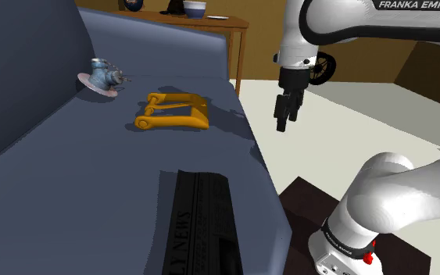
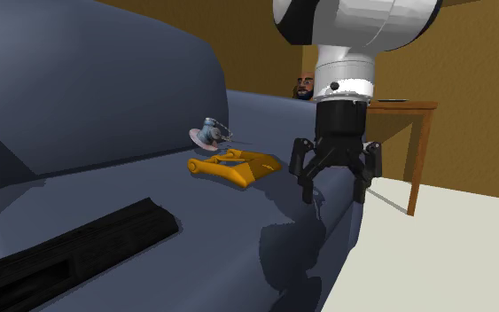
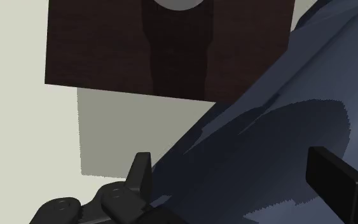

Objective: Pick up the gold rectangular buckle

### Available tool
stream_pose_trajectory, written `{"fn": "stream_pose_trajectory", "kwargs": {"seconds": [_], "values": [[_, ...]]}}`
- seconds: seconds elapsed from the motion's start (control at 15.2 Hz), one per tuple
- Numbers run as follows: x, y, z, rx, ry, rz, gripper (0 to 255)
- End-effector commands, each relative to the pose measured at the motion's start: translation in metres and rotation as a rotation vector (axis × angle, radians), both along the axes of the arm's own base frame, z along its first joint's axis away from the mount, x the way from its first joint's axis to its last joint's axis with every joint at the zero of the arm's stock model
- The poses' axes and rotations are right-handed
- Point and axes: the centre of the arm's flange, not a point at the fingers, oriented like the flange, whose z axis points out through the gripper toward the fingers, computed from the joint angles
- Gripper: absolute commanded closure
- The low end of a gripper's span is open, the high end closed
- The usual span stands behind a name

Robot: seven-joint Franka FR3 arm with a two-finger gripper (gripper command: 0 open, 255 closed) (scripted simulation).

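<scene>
End effector [image 2: 331,197] hangs wide open and empty at sofa [image 1: 93,180] edge
The gold buckle [image 1: 197,112] lies flat on the seat, apart from it, toward the backrest.

Arm [image 1: 343,19]: "FRANKA EMIKA"; black slab [image 1: 202,226]: perhaps "NEWS"

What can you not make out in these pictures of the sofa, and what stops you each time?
Black newspaper: shoulder view, near end cut off by the bottom edge.
Small thing on the pink saucer: shoulder view, too small to identify.
Dark thing on the wooden table: shoulder view, cut off by the top edge.
Bearded head: second exterior view, partly hidden by the arm and the sofa.
</scene>
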Motion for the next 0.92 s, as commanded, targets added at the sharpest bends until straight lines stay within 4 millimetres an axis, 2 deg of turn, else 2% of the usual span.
{"fn": "stream_pose_trajectory", "kwargs": {"seconds": [0.0, 0.4, 0.86], "values": [[0.0, 0.0, 0.0, 0.0, 0.0, 0.0, 0], [0.074, 0.019, 0.001, 0.009, -0.028, 0.153, 0], [0.156, 0.054, 0.006, 0.019, -0.061, 0.332, 0]]}}
